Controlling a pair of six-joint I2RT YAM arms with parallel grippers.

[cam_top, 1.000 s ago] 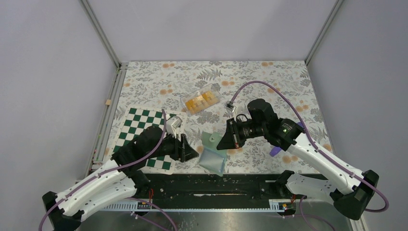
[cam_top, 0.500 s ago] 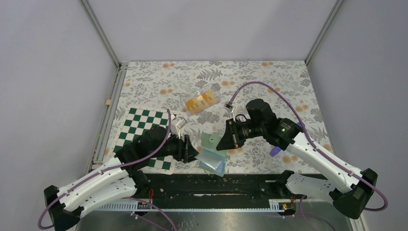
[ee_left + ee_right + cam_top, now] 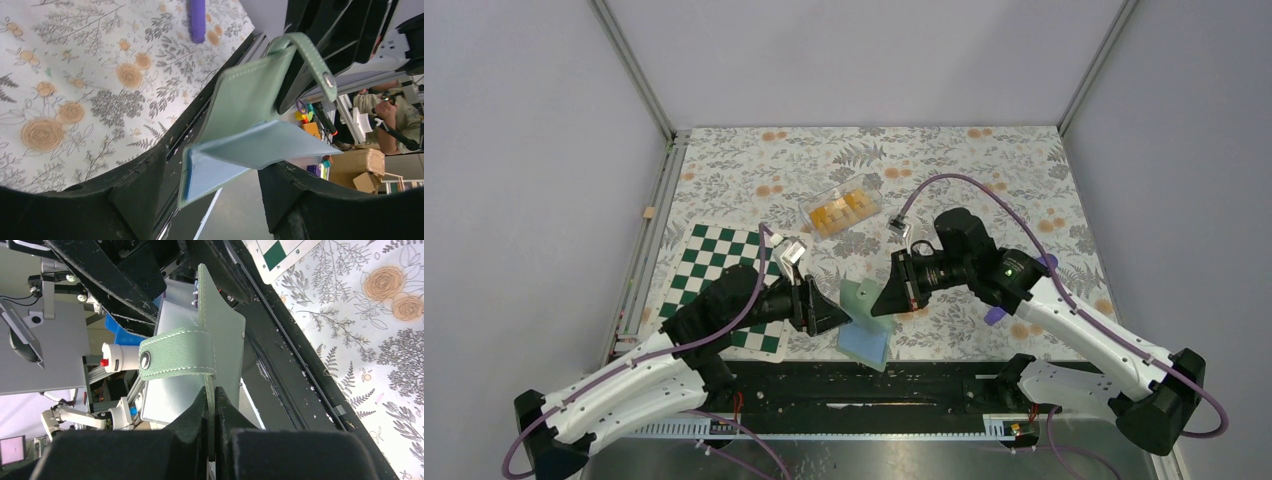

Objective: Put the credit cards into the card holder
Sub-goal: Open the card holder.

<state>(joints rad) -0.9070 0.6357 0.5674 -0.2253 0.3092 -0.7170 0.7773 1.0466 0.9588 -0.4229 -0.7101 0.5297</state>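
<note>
The card holder point(image 3: 865, 322) is pale green with light blue inner leaves and hangs open above the table's near edge. My right gripper point(image 3: 888, 297) is shut on its green cover, and the right wrist view shows the cover point(image 3: 222, 330) pinched edge-on between the fingers of that gripper point(image 3: 210, 396). My left gripper point(image 3: 840, 318) stands open around the holder's lower end. In the left wrist view the blue leaves point(image 3: 250, 150) hang between the wide-apart fingers of that gripper point(image 3: 215, 172). The orange-yellow credit cards point(image 3: 841, 209) lie in a clear tray at the back centre.
A green-and-white chequered board point(image 3: 714, 262) lies under the left arm. A purple object point(image 3: 994, 315) sits beside the right arm, also seen far off in the left wrist view point(image 3: 197, 20). The black rail point(image 3: 894, 385) runs along the near edge below the holder.
My left gripper has risen a little and its fingers straddle the card holder. The right gripper has barely moved and still holds the green cover, so the holder still hangs open.
</note>
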